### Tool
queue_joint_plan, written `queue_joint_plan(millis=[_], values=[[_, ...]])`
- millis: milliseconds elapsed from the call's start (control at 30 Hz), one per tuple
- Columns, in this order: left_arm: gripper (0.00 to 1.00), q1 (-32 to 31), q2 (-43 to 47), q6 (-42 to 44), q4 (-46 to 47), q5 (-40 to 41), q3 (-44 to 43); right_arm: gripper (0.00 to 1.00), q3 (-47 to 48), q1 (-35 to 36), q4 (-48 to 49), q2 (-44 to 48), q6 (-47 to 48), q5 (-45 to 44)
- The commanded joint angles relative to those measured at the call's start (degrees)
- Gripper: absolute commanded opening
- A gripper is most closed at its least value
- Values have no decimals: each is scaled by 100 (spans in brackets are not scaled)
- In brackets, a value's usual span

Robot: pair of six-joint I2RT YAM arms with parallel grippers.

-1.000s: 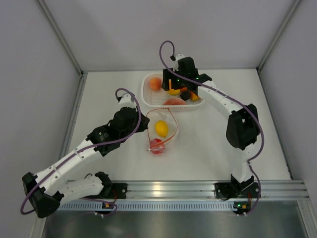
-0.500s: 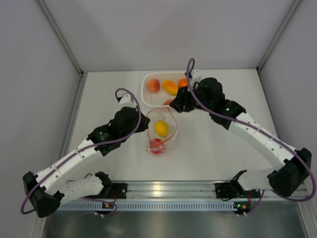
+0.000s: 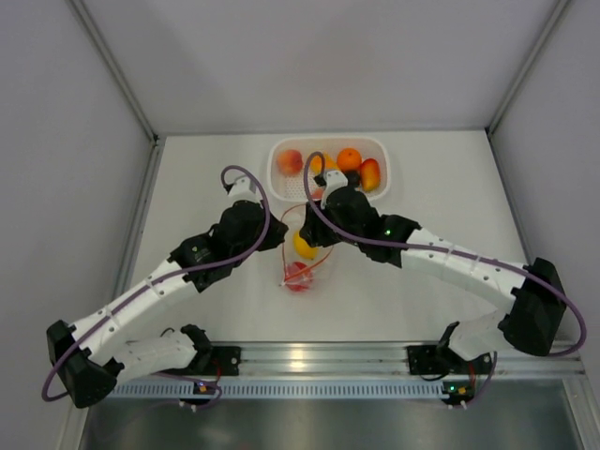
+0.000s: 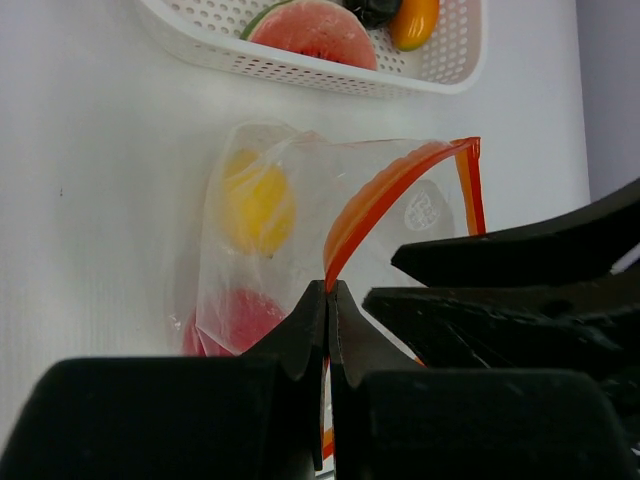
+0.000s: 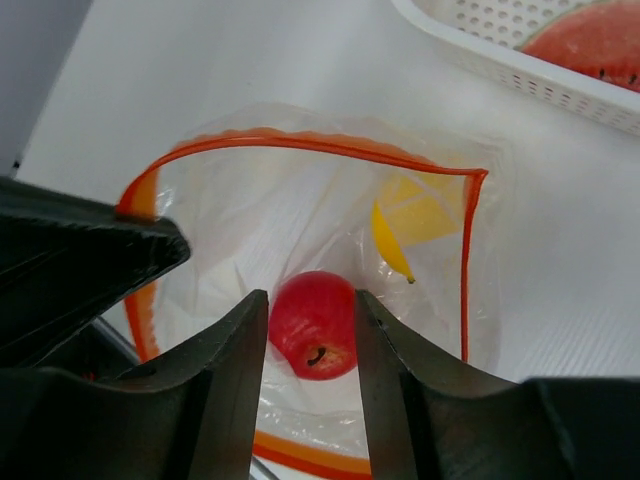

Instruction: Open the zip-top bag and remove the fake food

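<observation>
The clear zip-top bag (image 3: 307,253) lies in the middle of the table with its orange-red zip strip (image 5: 300,142) held wide open. My left gripper (image 4: 328,290) is shut on the strip at the mouth's left side; it also shows in the top view (image 3: 279,232). Inside the bag are a red apple (image 5: 313,325) and a yellow lemon (image 5: 415,225). My right gripper (image 5: 310,300) is open at the bag's mouth, its fingers on either side of the apple in view, holding nothing. From above it (image 3: 314,230) covers the mouth.
A white perforated basket (image 3: 328,141) stands behind the bag. It holds a peach (image 3: 290,161), an orange (image 3: 349,157), a red-yellow fruit (image 3: 369,173) and a watermelon slice (image 4: 315,30). Grey walls close off the left, right and back.
My right arm swung from the basket back toward me, and its open gripper now sits at the bag's mouth. The left gripper has kept its hold on the strip.
</observation>
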State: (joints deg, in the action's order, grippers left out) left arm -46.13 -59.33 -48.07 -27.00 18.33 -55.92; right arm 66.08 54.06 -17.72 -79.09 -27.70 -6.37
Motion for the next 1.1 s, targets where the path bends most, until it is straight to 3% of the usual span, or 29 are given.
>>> queue_joint_plan(millis=[0, 333, 600, 833, 1067], values=[[0, -10, 9, -53, 81, -145, -235, 40, 194, 131, 286, -290, -499, -935], [0, -54, 62, -97, 90, -321, -226, 39, 713, 377, 154, -1495, -1096, -1875], [0, -89, 0, -71, 99, -444, -165, 42, 397, 412, 1118, -2039, -1124, -2324], [0, -89, -35, 44, 81, -470, -24, 45, 353, 307, 1719, -2638, -649, -1895], [0, -89, -35, 158, 72, -479, 108, 54, 299, 307, 1912, -2928, -579, -2114]])
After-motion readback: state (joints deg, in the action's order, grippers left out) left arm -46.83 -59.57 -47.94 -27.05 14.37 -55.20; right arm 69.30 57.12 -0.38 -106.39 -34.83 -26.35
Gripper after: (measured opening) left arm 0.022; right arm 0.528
